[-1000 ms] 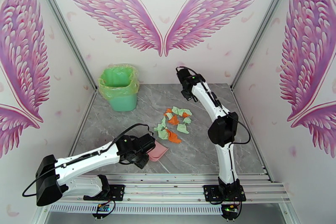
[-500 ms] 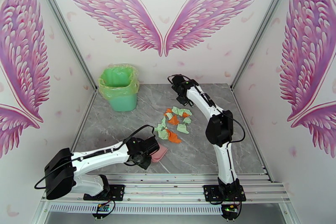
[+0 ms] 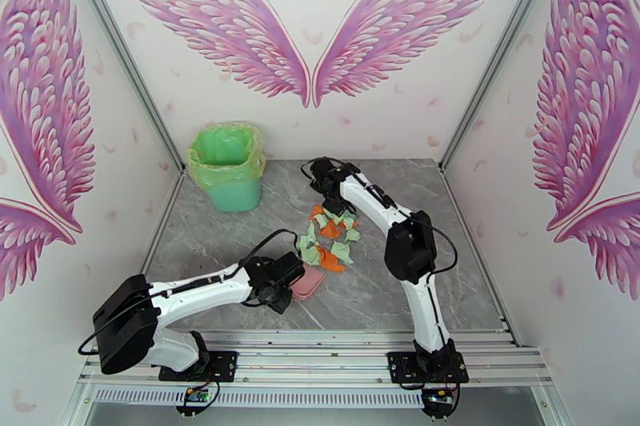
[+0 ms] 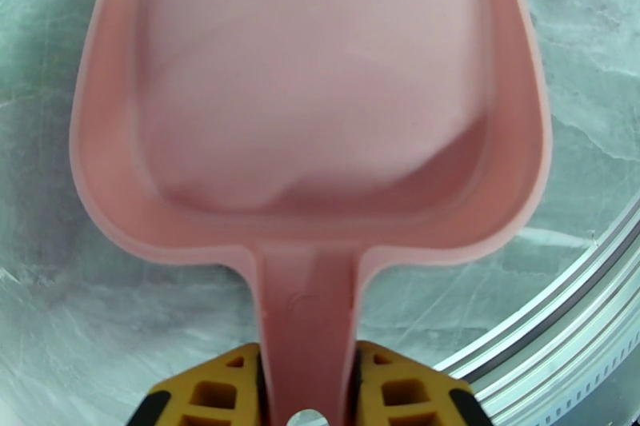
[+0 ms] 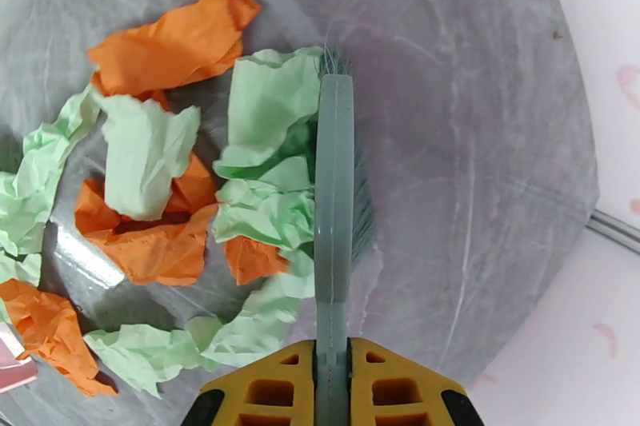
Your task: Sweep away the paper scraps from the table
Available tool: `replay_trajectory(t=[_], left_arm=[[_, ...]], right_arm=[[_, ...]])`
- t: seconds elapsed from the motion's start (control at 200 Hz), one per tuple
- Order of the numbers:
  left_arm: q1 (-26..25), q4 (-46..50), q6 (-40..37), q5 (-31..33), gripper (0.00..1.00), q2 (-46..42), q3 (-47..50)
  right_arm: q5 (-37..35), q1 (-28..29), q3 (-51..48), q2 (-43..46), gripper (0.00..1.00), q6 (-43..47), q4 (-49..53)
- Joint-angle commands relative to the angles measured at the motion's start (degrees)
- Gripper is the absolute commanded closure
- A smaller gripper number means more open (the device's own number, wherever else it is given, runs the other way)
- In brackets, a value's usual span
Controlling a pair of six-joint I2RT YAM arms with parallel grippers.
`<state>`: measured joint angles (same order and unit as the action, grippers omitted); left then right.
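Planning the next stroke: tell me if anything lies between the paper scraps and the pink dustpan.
Nothing visible does. Only bare grey marble table lies between the crumpled orange and mint-green paper scraps and the pink plastic dustpan; the teal hand brush sits at their far side.

White walls closed the booth in on three sides. On the back wall (image 3: pixel 320 128) a pair of big pink wings (image 3: pixel 220 16) spread out from the middle, and more pink plumage ran down the left wall (image 3: pixel 44 100) and the right wall (image 3: pixel 596 84). Small pink marks (image 3: pixel 433 141) were scattered between them, perhaps loose feathers. Silver posts (image 3: pixel 120 60) stood in the far corners. The grey marbled table (image 3: pixel 456 292) filled the floor of the booth, and a green bin (image 3: pixel 228 176) sat at its far left. The light was soft and even.
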<state>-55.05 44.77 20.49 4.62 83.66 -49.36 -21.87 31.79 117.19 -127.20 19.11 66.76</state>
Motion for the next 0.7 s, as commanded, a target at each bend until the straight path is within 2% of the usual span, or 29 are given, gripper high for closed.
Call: replay_trajectory(t=[0.0, 0.695], left_arm=[[0.7, -0.9, -3.3, -1.5, 1.00, 2.5, -0.7], [4.4, -3.7, -9.8, -2.8, 1.00, 10.7, -9.1]], right_arm=[[4.0, 1.5, -2.9, 3.4, 1.00, -1.5, 1.6], [11.0, 10.0, -10.4, 10.0, 1.00, -7.7, 3.5]])
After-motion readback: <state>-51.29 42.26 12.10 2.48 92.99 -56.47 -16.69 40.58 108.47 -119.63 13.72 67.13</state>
